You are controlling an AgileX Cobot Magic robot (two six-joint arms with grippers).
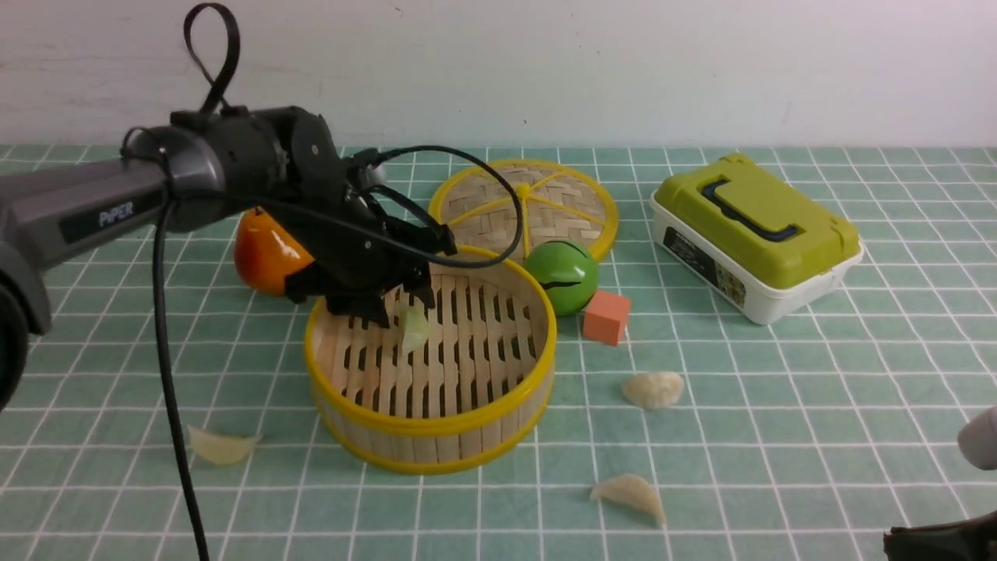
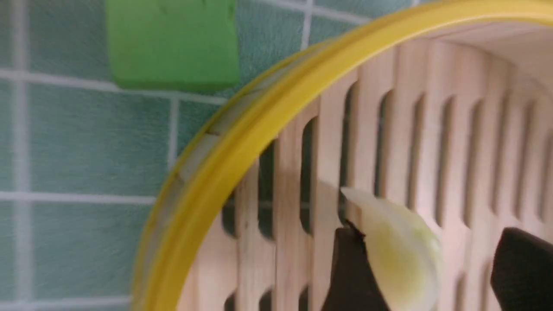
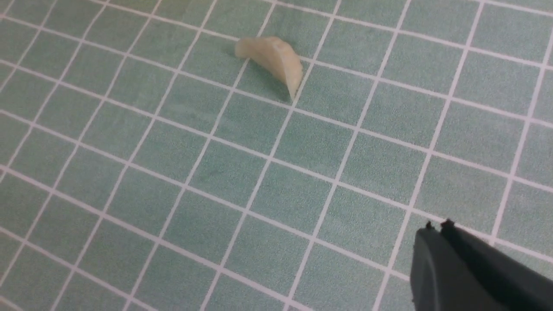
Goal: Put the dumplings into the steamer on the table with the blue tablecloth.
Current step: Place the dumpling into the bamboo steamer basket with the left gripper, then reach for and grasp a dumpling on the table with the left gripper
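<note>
The bamboo steamer (image 1: 436,425) stands mid-table on the teal grid tablecloth (image 1: 779,436). My left gripper (image 1: 397,308) hovers inside its rim, jaws apart. A pale yellowish dumpling (image 1: 411,327) lies on the slats. In the left wrist view this dumpling (image 2: 397,246) shows between the open fingers, inside the steamer's rim (image 2: 259,125). Three dumplings lie on the cloth: front left (image 1: 220,446), right of the steamer (image 1: 653,389), and nearer (image 1: 629,492), which the right wrist view shows too (image 3: 272,60). My right gripper (image 3: 436,224) is shut and empty at the front right corner (image 1: 896,538).
The woven lid (image 1: 523,202) lies behind the steamer. A green ball (image 1: 562,273) and an orange cube (image 1: 606,317) sit at its right. An orange pear (image 1: 265,253) is behind my left arm. A green-lidded box (image 1: 752,234) stands back right. A green block (image 2: 173,43) lies outside the rim.
</note>
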